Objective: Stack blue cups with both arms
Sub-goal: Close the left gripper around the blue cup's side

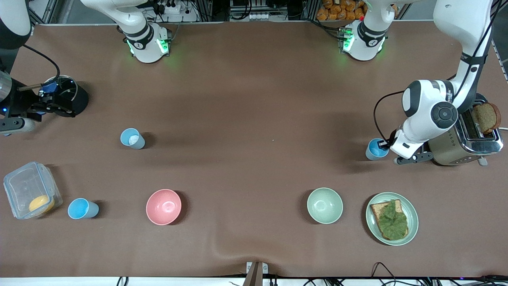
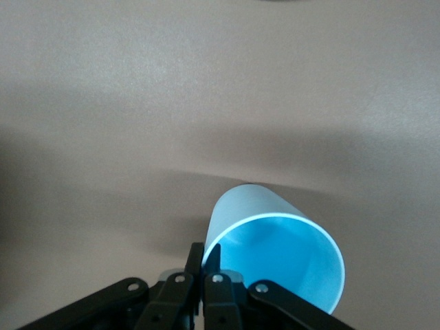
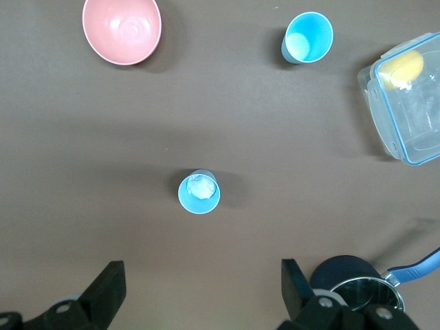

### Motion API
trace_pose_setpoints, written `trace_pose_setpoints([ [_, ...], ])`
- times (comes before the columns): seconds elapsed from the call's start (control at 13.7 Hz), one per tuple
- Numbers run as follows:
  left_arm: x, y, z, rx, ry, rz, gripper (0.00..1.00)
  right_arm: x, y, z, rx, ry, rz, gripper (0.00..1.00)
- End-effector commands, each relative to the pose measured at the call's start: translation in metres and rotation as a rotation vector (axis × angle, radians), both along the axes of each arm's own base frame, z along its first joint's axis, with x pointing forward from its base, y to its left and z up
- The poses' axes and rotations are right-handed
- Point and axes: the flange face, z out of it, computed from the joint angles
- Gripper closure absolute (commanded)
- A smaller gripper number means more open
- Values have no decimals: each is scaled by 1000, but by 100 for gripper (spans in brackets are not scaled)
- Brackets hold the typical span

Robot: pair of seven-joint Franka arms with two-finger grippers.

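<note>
Blue cup [image 2: 275,254] rim pinched in closed left pincer [image 2: 204,265]; wide-open right pincer [image 3: 199,292] empty above paler cup [image 3: 199,192].

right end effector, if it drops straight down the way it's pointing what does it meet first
Probably bare table. The right end effector hangs open, pointing down, and the paler blue cup lies just off the gap between its fingers; the black pot sits beside one finger. Depth is unclear, so the cup's rim could be grazed.

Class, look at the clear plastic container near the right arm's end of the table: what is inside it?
Inside the clear container lies one round yellow-orange item, resting in a corner near a blue cup. The rest of its floor looks bare. What the item is cannot be told.
</note>
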Motion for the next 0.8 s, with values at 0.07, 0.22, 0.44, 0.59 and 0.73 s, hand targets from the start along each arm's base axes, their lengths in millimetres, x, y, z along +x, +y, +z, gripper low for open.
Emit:
trace_pose_setpoints([
  [0.07, 5, 0, 10, 12, -18, 3, 100, -6, 0, 3, -9, -4, -9, 0],
  [0.22, 7, 0, 15, 11, -29, 3, 100, -7, 2, 3, -8, -2, -4, 0],
  [0.44, 8, 0, 17, 10, -33, 0, 100, -5, 4, 2, -11, -10, -1, 0],
  [0.59, 10, 0, 19, 10, -38, -1, 100, -5, 4, 1, -9, -6, -1, 0],
  [0.73, 10, 1, 18, 10, -35, -6, 100, -5, 3, 1, -9, -5, -3, 0],
])
